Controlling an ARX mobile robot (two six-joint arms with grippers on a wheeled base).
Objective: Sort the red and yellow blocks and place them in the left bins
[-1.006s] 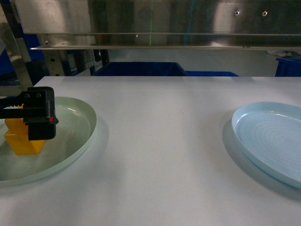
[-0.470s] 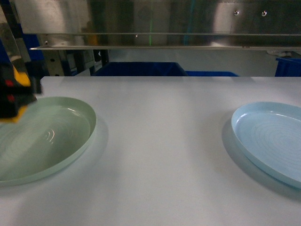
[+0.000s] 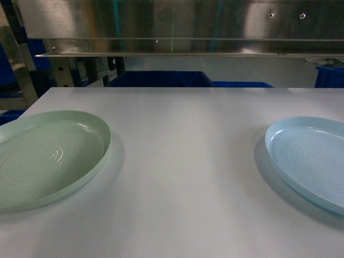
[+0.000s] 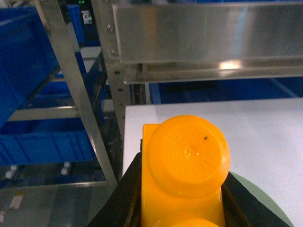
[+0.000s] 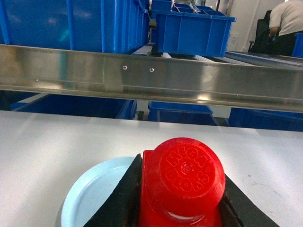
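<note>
In the left wrist view the orange-yellow block point(image 4: 187, 156) fills the bottom, a smooth round end facing the camera. My left gripper point(image 4: 182, 169) is shut on it, a black finger pressing each side. It hangs above the table's left edge, with blue bins point(image 4: 28, 66) on the rack to its left. The red block point(image 5: 182, 182) is clamped the same way in my right gripper point(image 5: 182, 171), held above the pale blue plate point(image 5: 94, 194). Neither gripper nor block shows in the head view.
A pale green plate point(image 3: 51, 156) lies at the table's left and a pale blue plate point(image 3: 306, 156) at its right. A steel shelf rail point(image 3: 188, 48) runs across behind the table, with a blue bin point(image 3: 158, 79) below it. A person point(image 5: 289, 21) stands far right.
My left gripper lifted the yellow block out of the green plate and carried it up and left, out of the head view. The green plate now holds nothing.
</note>
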